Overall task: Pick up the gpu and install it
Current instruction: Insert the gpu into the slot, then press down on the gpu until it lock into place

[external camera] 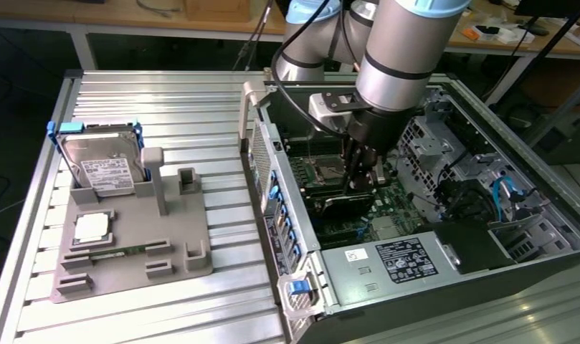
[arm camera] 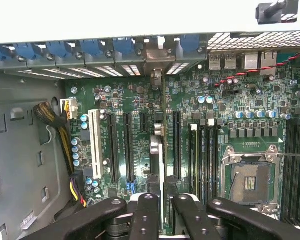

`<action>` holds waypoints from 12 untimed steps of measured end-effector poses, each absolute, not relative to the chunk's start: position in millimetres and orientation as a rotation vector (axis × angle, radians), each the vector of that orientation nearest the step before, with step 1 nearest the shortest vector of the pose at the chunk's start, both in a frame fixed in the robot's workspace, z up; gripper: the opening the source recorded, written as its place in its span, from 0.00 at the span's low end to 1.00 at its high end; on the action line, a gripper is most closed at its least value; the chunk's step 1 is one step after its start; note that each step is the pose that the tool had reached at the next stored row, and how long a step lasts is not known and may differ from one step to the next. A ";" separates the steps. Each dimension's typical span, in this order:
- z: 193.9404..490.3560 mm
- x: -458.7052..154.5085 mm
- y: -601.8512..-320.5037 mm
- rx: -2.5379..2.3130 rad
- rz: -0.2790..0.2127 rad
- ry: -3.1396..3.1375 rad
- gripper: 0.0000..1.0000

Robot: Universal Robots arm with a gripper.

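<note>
The gpu (arm camera: 158, 150) stands on edge over the green motherboard (arm camera: 240, 100), among its black expansion slots. Its silver end bracket reaches the case's rear slot openings. In the exterior view its black cooler (external camera: 343, 206) shows just below the arm's wrist, deep in the open computer case (external camera: 519, 215). My gripper (arm camera: 163, 212) sits over the card's top edge. Its black fingers (arm camera: 145, 215) flank the card closely on both sides and are shut on it. In the exterior view the gripper (external camera: 358, 183) points straight down into the case.
A white slot and several black slots (arm camera: 112, 145) lie beside the card, with memory slots and the CPU socket (arm camera: 250, 182) on its other side. On the exterior view's left, a grey fixture (external camera: 127, 251) holds a blue-framed hard drive (external camera: 103, 168). Cables and the power supply (external camera: 395, 261) crowd the case.
</note>
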State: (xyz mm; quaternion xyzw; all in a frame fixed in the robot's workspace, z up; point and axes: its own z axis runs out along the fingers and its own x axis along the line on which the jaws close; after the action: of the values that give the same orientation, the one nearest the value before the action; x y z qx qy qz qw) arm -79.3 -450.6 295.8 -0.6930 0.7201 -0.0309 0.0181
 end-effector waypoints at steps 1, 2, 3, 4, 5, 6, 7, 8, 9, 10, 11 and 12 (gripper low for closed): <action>295.8 -79.3 -450.6 -2.152 -0.096 2.236 0.19; 295.8 -79.3 -450.6 -2.152 -0.096 2.236 0.19; 295.8 -79.3 -450.6 -2.152 -0.096 2.236 0.19; 295.8 -79.3 -450.6 -2.152 -0.096 2.236 0.19; 295.8 -79.3 -450.6 -2.152 -0.096 2.236 0.19; 295.8 -79.3 -450.6 -2.152 -0.096 2.236 0.19; 295.8 -79.3 -450.6 -2.152 -0.096 2.236 0.19; 295.8 -79.3 -450.6 -2.152 -0.096 2.236 0.19; 295.8 -79.3 -450.6 -2.152 -0.096 2.236 0.19; 295.8 -79.3 -450.6 -2.152 -0.096 2.236 0.19; 295.8 -79.3 -450.6 -2.152 -0.096 2.236 0.19; 296.2 -79.3 -450.5 -2.152 -0.096 2.236 0.19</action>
State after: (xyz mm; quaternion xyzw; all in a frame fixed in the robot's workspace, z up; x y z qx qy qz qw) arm -79.3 -450.5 296.2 -0.6930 0.7201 -0.0309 0.0181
